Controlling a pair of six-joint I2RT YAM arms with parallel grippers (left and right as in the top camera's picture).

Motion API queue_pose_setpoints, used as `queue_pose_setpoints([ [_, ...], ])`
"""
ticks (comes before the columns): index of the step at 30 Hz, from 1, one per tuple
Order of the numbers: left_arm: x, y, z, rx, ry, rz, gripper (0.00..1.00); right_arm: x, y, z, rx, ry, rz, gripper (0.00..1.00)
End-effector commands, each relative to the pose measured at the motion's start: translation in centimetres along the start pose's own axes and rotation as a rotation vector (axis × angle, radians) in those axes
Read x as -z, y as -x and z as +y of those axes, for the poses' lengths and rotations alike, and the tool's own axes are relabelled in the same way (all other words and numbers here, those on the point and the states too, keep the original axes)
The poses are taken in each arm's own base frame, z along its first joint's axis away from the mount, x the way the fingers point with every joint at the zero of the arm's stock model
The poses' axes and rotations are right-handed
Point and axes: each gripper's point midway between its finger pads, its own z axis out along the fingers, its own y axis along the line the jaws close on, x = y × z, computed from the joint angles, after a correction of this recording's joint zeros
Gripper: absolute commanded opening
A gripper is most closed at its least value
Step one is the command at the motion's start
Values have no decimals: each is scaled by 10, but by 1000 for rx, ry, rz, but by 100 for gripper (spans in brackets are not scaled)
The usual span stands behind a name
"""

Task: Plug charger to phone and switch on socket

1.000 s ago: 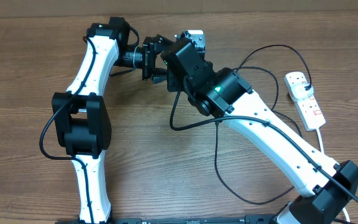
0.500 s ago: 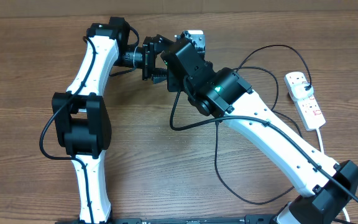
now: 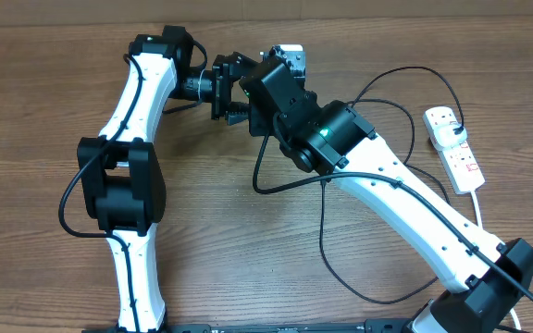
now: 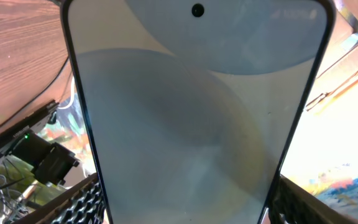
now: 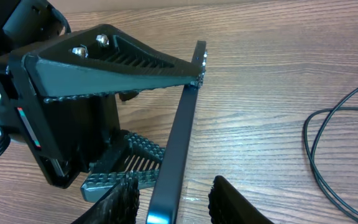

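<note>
The phone [image 4: 191,118] fills the left wrist view, its pale blue-grey screen facing the camera. My left gripper [image 4: 188,208] is shut on its two long edges and holds it above the table. In the right wrist view the phone [image 5: 182,124] shows edge-on, clamped between the left fingers [image 5: 117,62]. My right gripper [image 5: 176,205] is open and straddles the phone's near end, with a gap on each side. In the overhead view both grippers meet at the back centre [image 3: 266,69]. The charger [image 3: 378,92] lies in loops on the table; its plug tip does not show. The socket [image 3: 461,162] lies at the far right.
A white plug adapter [image 3: 442,122] sits in the socket's far end, with a thick white cord [image 3: 481,217] running toward the front. The charger cable also shows in the right wrist view [image 5: 322,155]. The right white arm crosses the table's middle.
</note>
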Motion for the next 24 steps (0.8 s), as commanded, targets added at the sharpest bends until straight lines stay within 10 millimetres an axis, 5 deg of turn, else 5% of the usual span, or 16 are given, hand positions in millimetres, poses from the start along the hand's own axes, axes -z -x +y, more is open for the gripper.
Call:
queue_pose_setpoints([
  [1,3,-9,-17,-24,-55,31,73,11,14,3,-16,10,-44,38],
  [24,3,-9,-17,-32,-55,30,73,-4,8,5,3,-2,-26,27],
])
